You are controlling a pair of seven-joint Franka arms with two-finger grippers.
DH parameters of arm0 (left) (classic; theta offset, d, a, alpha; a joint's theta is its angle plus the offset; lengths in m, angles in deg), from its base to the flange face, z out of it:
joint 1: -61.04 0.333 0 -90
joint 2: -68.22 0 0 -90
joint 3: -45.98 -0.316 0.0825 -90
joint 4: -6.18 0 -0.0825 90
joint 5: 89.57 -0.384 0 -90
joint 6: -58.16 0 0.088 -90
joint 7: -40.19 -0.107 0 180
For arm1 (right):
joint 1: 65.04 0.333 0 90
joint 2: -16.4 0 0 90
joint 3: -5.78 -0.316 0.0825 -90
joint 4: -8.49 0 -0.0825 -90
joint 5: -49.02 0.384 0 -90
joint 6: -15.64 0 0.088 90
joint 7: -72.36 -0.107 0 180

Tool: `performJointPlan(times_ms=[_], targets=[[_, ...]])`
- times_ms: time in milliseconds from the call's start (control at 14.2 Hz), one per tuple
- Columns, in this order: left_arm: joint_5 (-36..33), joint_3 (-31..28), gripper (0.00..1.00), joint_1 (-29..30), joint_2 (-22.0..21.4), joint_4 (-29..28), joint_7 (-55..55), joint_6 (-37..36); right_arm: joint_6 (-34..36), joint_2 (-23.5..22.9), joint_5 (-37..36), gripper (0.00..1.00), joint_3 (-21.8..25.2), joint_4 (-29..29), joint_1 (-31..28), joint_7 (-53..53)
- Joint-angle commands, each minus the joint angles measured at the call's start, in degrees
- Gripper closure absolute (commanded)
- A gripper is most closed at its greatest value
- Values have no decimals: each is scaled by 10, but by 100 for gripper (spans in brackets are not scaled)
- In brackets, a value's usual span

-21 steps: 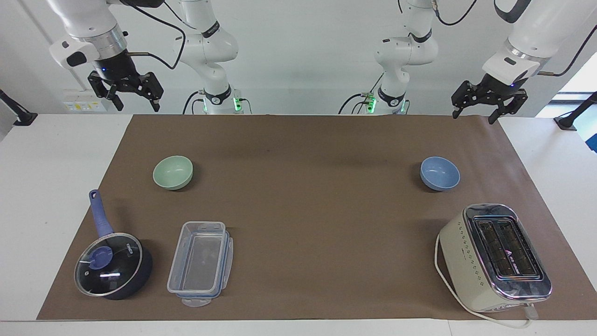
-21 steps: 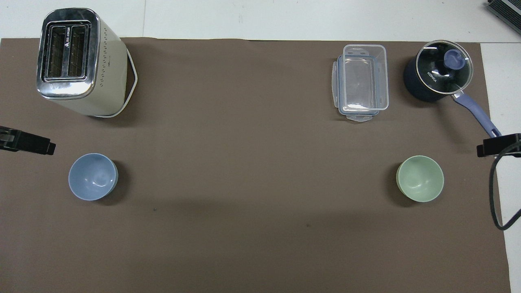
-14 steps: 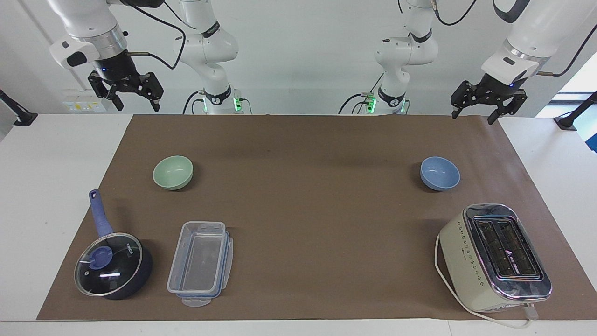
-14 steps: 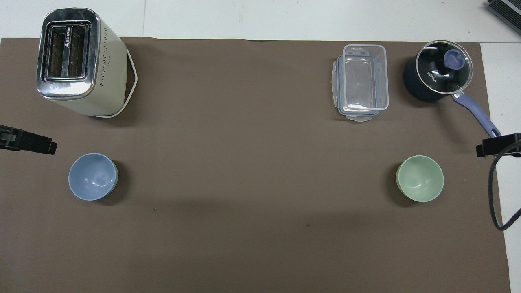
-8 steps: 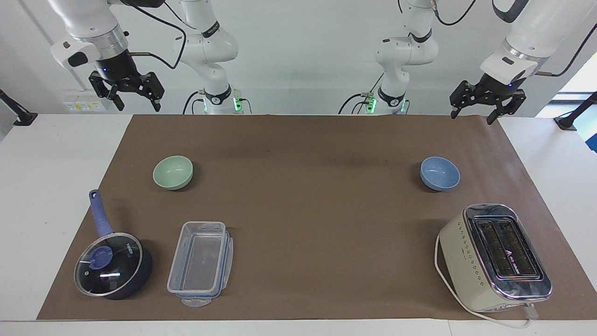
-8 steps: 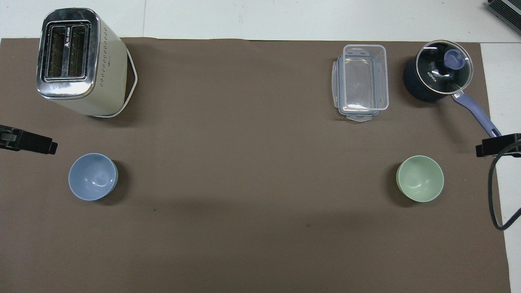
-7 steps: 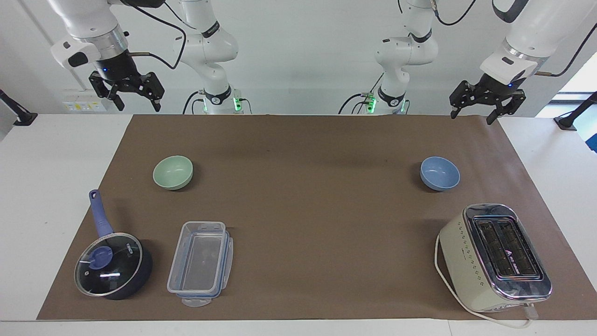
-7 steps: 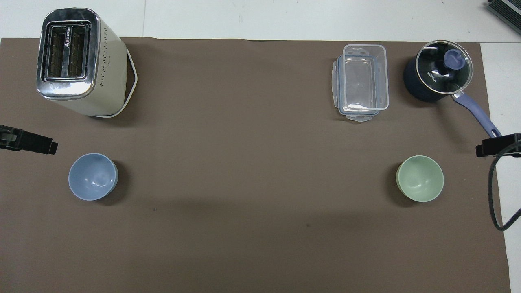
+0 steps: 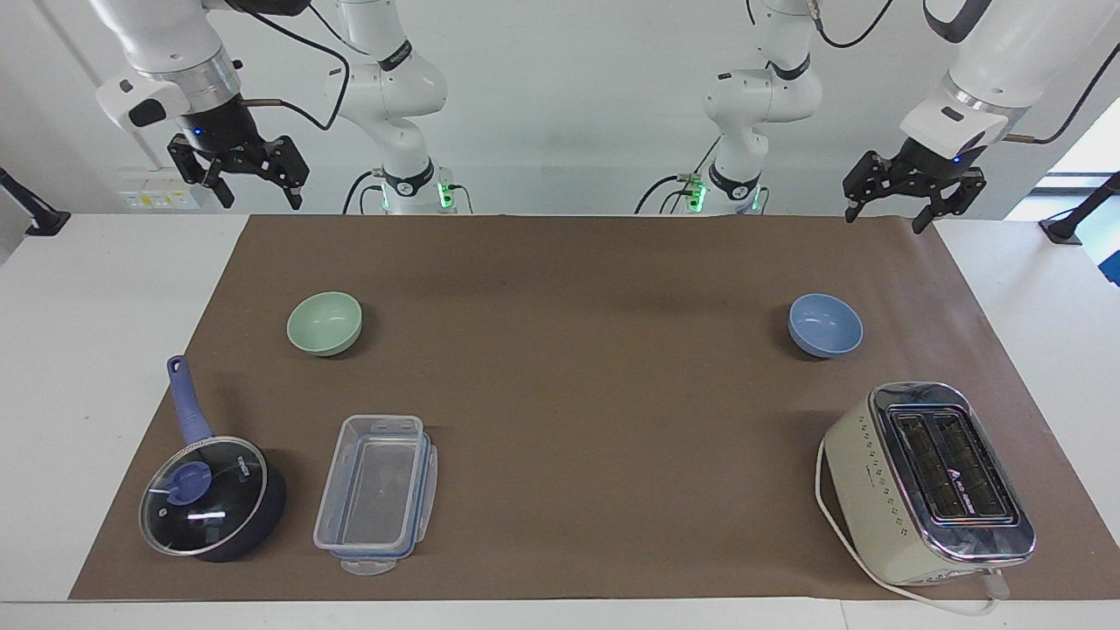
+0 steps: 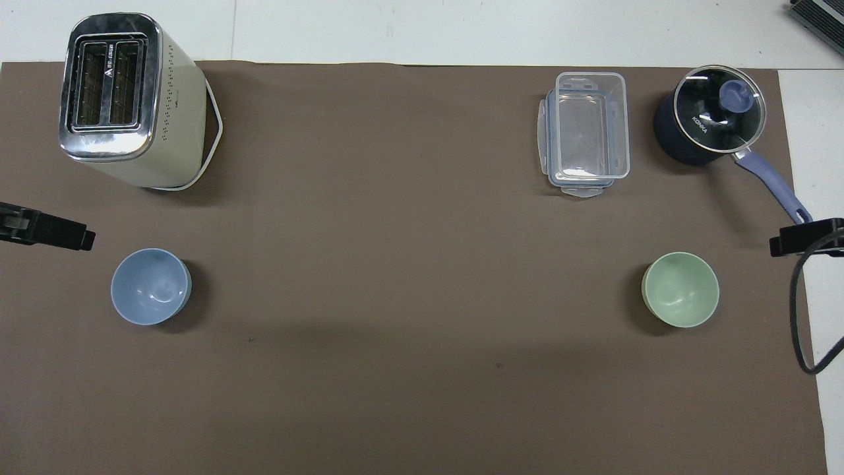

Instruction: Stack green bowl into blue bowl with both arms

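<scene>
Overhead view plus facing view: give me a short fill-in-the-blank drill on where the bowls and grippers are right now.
1. The green bowl sits toward the ____ arm's end of the table.
2. The blue bowl is nearer to the robots than the ____ beside it.
3. Neither the left gripper nor the right gripper holds anything; both are ____.
4. The clear container lies beside the lidded ____.

Missing words: right; toaster; open; saucepan
</scene>
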Motion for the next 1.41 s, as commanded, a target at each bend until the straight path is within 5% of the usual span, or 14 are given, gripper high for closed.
performJointPlan(times_ms=[0,1335], targets=[[5,-2,0,-2,-10,-11,4,0,6,9,1,0,-1,-9,-5,6],[14,0,0,-1,-15,-21,-2,3,7,9,1,0,-1,-10,-7,6]])
